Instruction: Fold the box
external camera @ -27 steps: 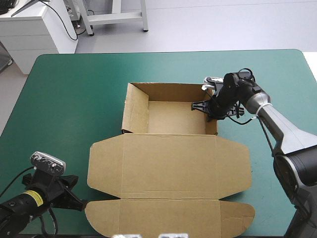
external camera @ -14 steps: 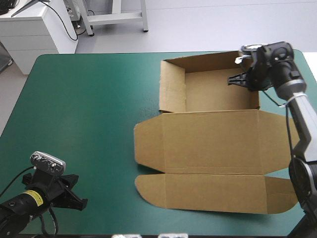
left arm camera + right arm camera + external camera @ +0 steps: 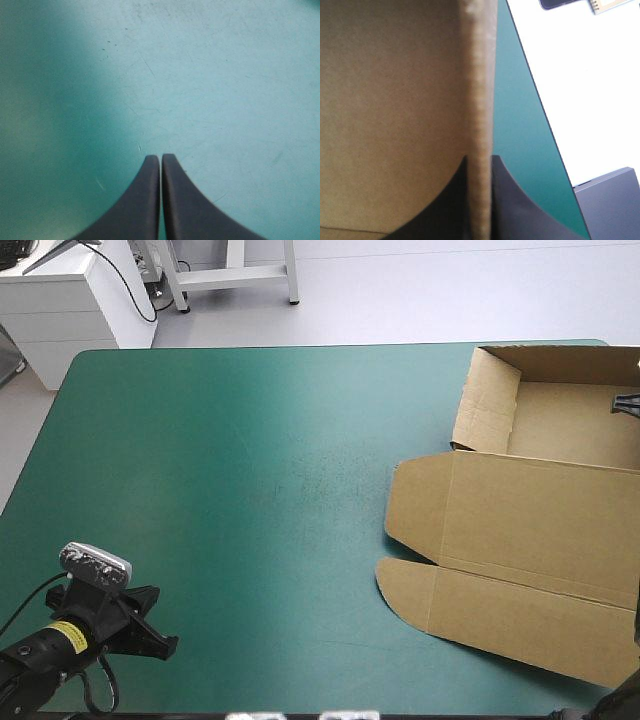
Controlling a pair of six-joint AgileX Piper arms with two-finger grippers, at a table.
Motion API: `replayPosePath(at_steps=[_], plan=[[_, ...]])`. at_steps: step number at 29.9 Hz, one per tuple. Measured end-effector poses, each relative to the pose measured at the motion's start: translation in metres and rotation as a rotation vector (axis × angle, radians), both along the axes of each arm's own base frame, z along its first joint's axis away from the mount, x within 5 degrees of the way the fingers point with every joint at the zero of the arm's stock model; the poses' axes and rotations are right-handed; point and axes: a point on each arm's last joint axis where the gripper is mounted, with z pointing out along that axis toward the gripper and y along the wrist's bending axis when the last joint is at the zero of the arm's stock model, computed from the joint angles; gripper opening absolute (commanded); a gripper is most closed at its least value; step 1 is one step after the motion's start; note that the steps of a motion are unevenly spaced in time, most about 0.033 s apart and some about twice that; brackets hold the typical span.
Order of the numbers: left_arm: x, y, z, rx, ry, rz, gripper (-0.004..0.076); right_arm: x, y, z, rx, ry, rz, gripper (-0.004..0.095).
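The brown box (image 3: 530,530) lies at the table's right side as an open tray with raised walls, its lid flat toward the near edge. It runs past the right edge of the high view. Only a black tip of my right gripper (image 3: 628,403) shows there, at the tray's right wall. In the right wrist view my right gripper (image 3: 480,162) is shut on the box wall (image 3: 480,100), the board edge standing between the fingers. My left gripper (image 3: 160,643) rests at the near left corner, shut and holding nothing (image 3: 160,159), with only teal-green cover ahead.
The table's right edge (image 3: 540,115) runs close beside the gripped wall, with a white tabletop beyond. A broad stretch of teal-green cover (image 3: 230,470) lies between the box and the left arm.
The box has slid far to the right and slightly away, pulled by my right gripper, which has gone almost out of the high view. The left arm stayed in place.
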Motion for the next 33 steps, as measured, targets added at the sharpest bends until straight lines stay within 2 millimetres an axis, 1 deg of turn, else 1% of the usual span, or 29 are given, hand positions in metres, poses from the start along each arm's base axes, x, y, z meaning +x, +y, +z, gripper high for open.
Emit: replayPosePath(at_steps=[4,10,13,15,17,20,22,24,25,30,33], plan=[[0.000,0.000,0.000,0.000,-0.001,0.000,-0.0008,-0.003,-0.024,-0.013,0.086,0.001,-0.011,-0.0018],[0.000,0.000,0.000,-0.001,0.000,0.000,-0.0008,0.004,-0.042,-0.037,0.160,0.024,0.002,-0.0001],[0.000,0.000,0.000,-0.001,0.000,0.000,-0.0008,0.009,-0.049,-0.051,0.180,0.053,-0.007,0.0061],[0.000,0.000,0.000,-0.001,0.000,0.000,-0.0008,0.013,-0.051,-0.059,0.195,0.066,-0.009,0.0127],[0.000,0.000,0.000,0.000,0.000,0.000,-0.0008,0.015,-0.051,-0.064,0.207,0.069,-0.009,0.0228],[0.000,0.000,0.000,0.001,0.004,0.000,-0.0008,0.016,-0.051,-0.066,0.217,0.068,-0.009,0.0413],[0.000,0.000,0.000,0.002,0.005,0.000,-0.0008,0.016,-0.051,-0.066,0.218,0.068,-0.009,0.0519],[0.000,0.000,0.000,0.002,0.006,0.000,-0.0008,0.016,-0.051,-0.066,0.219,0.068,-0.010,0.0590],[0.000,0.000,0.000,0.002,0.006,0.000,-0.0008,0.016,-0.051,-0.066,0.219,0.068,-0.010,0.0611],[0.000,0.000,-0.001,0.001,0.008,0.002,-0.0008,0.017,-0.051,-0.063,0.222,0.056,-0.013,0.0606],[0.000,0.000,-0.001,0.001,0.008,0.002,-0.0008,0.016,-0.050,-0.052,0.211,0.025,-0.023,0.0601]])
